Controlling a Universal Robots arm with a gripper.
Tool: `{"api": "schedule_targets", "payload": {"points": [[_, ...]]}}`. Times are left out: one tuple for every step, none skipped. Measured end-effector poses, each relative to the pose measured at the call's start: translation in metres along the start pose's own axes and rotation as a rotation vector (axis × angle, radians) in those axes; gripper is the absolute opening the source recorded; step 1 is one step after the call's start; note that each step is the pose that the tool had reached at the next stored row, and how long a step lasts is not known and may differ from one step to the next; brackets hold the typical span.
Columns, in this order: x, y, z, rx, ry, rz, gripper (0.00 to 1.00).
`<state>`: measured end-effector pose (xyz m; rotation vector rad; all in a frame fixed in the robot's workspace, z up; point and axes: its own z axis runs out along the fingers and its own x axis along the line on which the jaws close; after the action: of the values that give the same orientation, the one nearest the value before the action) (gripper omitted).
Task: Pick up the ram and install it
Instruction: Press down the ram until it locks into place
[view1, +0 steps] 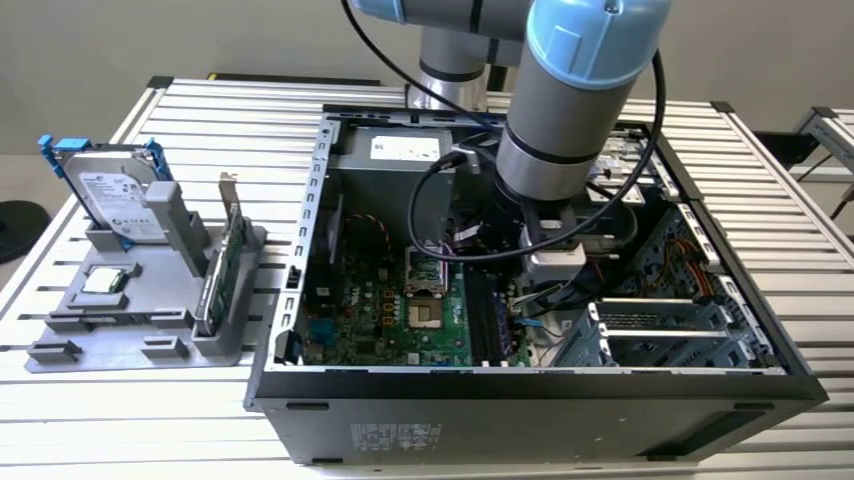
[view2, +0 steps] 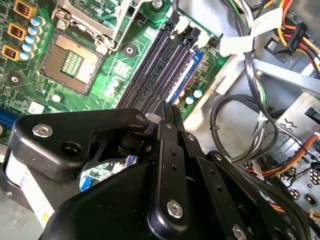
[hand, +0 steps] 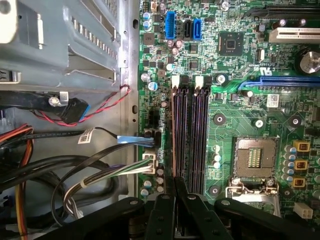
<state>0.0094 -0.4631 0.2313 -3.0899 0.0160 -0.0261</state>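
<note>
**Gripper narrowed over the memory slots**

In the exterior view the arm reaches down into the open computer case (view1: 534, 385), centre-right of the frame, on the slatted tabletop (view1: 200, 110). In both wrist views the gripper (hand: 175, 186) has its fingers drawn almost together, tips just above the dark memory slots (hand: 190, 135) on the green motherboard (hand: 240, 115). I cannot tell the ram apart from those slots, nor whether it sits between the fingers.

Slatted table (view1: 747, 180) under case (view1: 534, 410), holder (view1: 147, 340)
</note>
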Motion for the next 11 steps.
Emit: {"api": "schedule_targets", "payload": {"points": [[-0.0004, 0.0, 0.0, -0.0014, 0.0004, 0.002, 0.0], [-0.0003, -0.0001, -0.0004, -0.0039, 0.0004, 0.003, 0.0], [-0.0003, -0.0001, -0.0008, -0.0058, 0.0004, 0.003, 0.0], [-0.0004, -0.0002, -0.0012, -0.007, 0.0005, 0.004, 0.0], [-0.0004, -0.0003, -0.0024, -0.0085, 0.0005, 0.004, 0.0], [-0.0003, -0.0005, -0.004, -0.009, 0.0005, 0.004, 0.0], [-0.0003, -0.0006, -0.0057, -0.0091, 0.0005, 0.004, 0.0], [-0.0003, -0.0007, -0.0075, -0.0093, 0.0005, 0.004, 0.0], [-0.0003, -0.0009, -0.0089, -0.0095, 0.0005, 0.004, 0.0], [-0.0002, -0.0011, -0.0102, -0.0097, 0.0006, 0.004, 0.0], [-0.0002, -0.0012, -0.0108, -0.0098, 0.0006, 0.004, 0.0]]}}
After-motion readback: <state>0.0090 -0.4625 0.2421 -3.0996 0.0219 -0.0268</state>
